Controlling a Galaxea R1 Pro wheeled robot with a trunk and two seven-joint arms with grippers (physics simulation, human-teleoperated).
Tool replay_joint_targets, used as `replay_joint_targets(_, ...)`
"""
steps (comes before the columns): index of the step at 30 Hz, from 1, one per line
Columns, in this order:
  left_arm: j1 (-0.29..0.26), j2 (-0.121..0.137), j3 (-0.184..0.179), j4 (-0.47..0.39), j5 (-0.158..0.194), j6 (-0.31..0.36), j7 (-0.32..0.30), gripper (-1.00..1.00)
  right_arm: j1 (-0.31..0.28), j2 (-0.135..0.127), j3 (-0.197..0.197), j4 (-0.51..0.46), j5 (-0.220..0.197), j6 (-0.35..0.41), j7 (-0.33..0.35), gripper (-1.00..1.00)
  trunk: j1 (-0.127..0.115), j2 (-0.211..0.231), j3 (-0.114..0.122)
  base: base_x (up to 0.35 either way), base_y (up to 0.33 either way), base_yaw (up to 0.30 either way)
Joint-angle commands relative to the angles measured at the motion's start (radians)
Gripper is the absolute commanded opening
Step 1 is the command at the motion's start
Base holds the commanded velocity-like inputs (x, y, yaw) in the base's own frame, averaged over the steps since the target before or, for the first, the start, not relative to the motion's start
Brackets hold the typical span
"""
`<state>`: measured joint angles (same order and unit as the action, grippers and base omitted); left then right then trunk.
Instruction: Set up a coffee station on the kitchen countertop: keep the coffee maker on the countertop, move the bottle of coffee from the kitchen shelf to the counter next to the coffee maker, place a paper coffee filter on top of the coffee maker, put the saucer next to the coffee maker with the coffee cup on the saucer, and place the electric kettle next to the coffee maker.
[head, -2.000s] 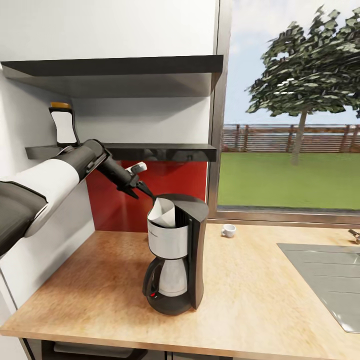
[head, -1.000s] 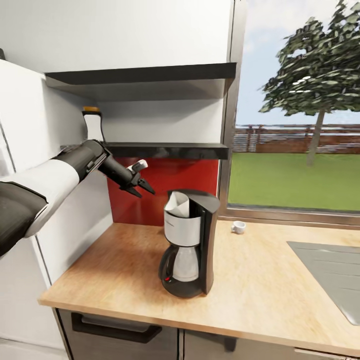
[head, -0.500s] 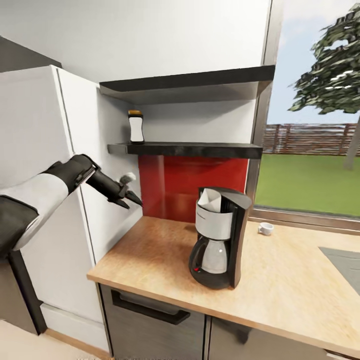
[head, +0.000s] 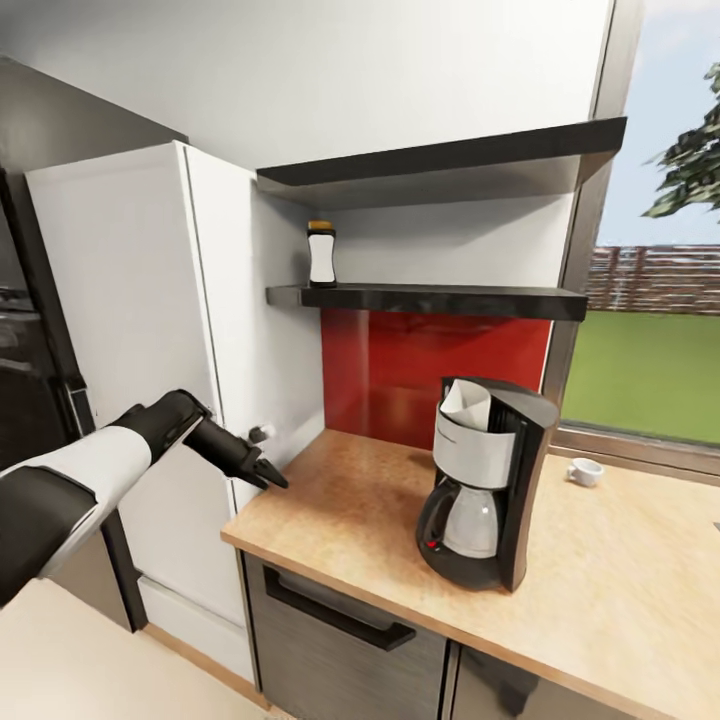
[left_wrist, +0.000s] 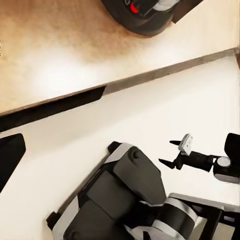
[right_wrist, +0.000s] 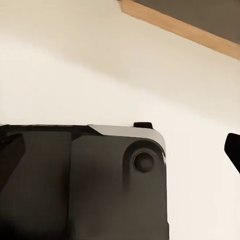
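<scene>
The black coffee maker (head: 482, 490) stands on the light-wood kitchen countertop (head: 340, 515), its base also showing in the left wrist view (left_wrist: 142, 12). A white paper coffee filter (head: 466, 399) sticks up from its basket. The bottle of coffee (head: 321, 254) is upright at the left end of the black kitchen shelf (head: 440, 298). A small white coffee cup (head: 585, 471) sits by the window. My left gripper (head: 266, 472) hangs open and empty off the counter's left corner. My right gripper (left_wrist: 168, 152) is open low beside the base.
A tall white cabinet (head: 130, 330) adjoins the counter's left end, with a dark appliance (head: 20, 350) beyond it. A second black shelf (head: 440, 165) is higher up. Dark grey drawer fronts (head: 340, 620) sit under the worktop. The robot's base (left_wrist: 125, 195) stands on pale floor.
The head view has swung left and backed off, bringing the white cabinet into sight. My left arm has dropped from beside the filter to the counter's left corner. The filter stays in the coffee maker.
</scene>
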<state>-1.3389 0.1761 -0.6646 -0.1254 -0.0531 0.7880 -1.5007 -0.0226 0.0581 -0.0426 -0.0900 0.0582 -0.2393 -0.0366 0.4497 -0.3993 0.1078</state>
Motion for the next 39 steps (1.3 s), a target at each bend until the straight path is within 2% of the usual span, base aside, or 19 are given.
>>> replay_joint_targets(1, 0.003, 0.002, 0.006, -0.002, 0.003, 0.007, -0.005, 1.00, 0.000, 0.000, -0.004, 0.001, 0.006, -0.003, -0.003, 1.00, 0.000, -0.001, 0.000, -0.015, 0.000, 0.277)
replay_joint_targets(5, 0.007, 0.002, 0.014, -0.002, 0.015, 0.001, -0.004, 1.00, 0.000, 0.000, -0.004, 0.001, 0.006, -0.003, -0.003, 1.00, 0.000, -0.001, 0.000, -0.207, 0.000, 0.146)
replay_joint_targets(12, 0.015, 0.006, 0.016, 0.000, 0.017, -0.001, -0.004, 1.00, 0.000, 0.000, -0.003, 0.001, 0.006, -0.003, -0.003, 1.00, 0.000, -0.001, 0.000, -0.322, 0.000, 0.015)
replay_joint_targets(15, 0.045, 0.014, 0.016, 0.000, 0.017, -0.006, -0.004, 1.00, 0.000, 0.000, -0.003, 0.001, 0.006, -0.003, -0.003, 1.00, 0.000, -0.001, 0.000, -0.334, 0.000, 0.001)
replay_joint_targets(18, 0.119, 0.017, 0.016, 0.000, 0.018, -0.034, -0.002, 1.00, 0.000, 0.000, -0.003, 0.001, 0.006, -0.003, -0.003, 1.00, 0.000, -0.001, 0.000, -0.268, 0.000, 0.000)
replay_joint_targets(19, 0.185, 0.017, 0.017, 0.000, 0.018, -0.074, 0.009, 1.00, 0.000, 0.000, -0.003, 0.001, 0.006, -0.003, -0.003, 1.00, 0.000, -0.001, 0.000, -0.077, 0.000, 0.000)
replay_joint_targets(21, 0.240, 0.017, 0.027, 0.000, 0.022, -0.115, 0.033, 1.00, 0.000, 0.000, -0.003, 0.001, 0.006, -0.003, -0.003, 1.00, 0.000, -0.001, 0.000, -0.050, 0.000, 0.000)
replay_joint_targets(24, 0.362, 0.019, 0.083, 0.001, 0.048, -0.212, 0.117, 1.00, 0.000, 0.000, -0.003, 0.002, 0.006, -0.003, -0.003, 1.00, 0.000, -0.001, 0.000, -0.015, 0.000, 0.000)
replay_joint_targets(26, 0.409, 0.020, 0.107, 0.001, 0.056, -0.246, 0.160, 1.00, 0.000, 0.000, -0.003, 0.002, 0.006, -0.003, -0.003, 1.00, 0.000, -0.001, 0.000, -0.004, 0.000, 0.000)
replay_joint_targets(28, 0.468, 0.024, 0.133, 0.001, 0.062, -0.283, 0.230, 1.00, 0.000, 0.000, -0.003, 0.002, 0.006, -0.003, -0.003, 1.00, 0.000, -0.001, 0.000, -0.002, 0.000, 0.000)
replay_joint_targets(30, 0.539, 0.024, 0.170, 0.001, 0.069, -0.325, 0.329, 1.00, 0.000, 0.000, -0.004, 0.002, 0.006, -0.003, -0.003, 1.00, 0.000, -0.001, 0.000, 0.000, 0.000, 0.000)
replay_joint_targets(32, 0.629, 0.022, 0.218, 0.002, 0.078, -0.392, 0.464, 1.00, 0.000, 0.000, -0.006, 0.002, 0.006, -0.004, -0.003, 1.00, 0.000, -0.001, 0.000, 0.000, 0.000, 0.000)
replay_joint_targets(33, 0.645, 0.021, 0.225, 0.002, 0.080, -0.405, 0.489, 1.00, 0.000, -0.001, -0.006, 0.002, 0.006, -0.004, -0.003, 1.00, 0.000, -0.001, 0.000, 0.000, 0.000, 0.000)
replay_joint_targets(34, 0.694, 0.021, 0.248, 0.002, 0.091, -0.447, 0.567, 1.00, 0.000, -0.001, -0.006, 0.002, 0.005, -0.004, -0.003, 1.00, 0.000, -0.001, 0.000, 0.000, 0.000, 0.000)
replay_joint_targets(35, 0.710, 0.021, 0.256, 0.003, 0.095, -0.461, 0.593, 1.00, 0.000, -0.001, -0.006, 0.001, 0.005, -0.004, -0.003, 1.00, 0.000, -0.001, 0.000, 0.000, 0.000, 0.000)
replay_joint_targets(39, 0.824, 0.018, 0.295, 0.004, 0.125, -0.558, 0.775, 1.00, 0.000, -0.002, -0.006, 0.001, 0.005, -0.003, -0.003, 1.00, 0.000, -0.001, 0.000, 0.000, 0.000, 0.000)
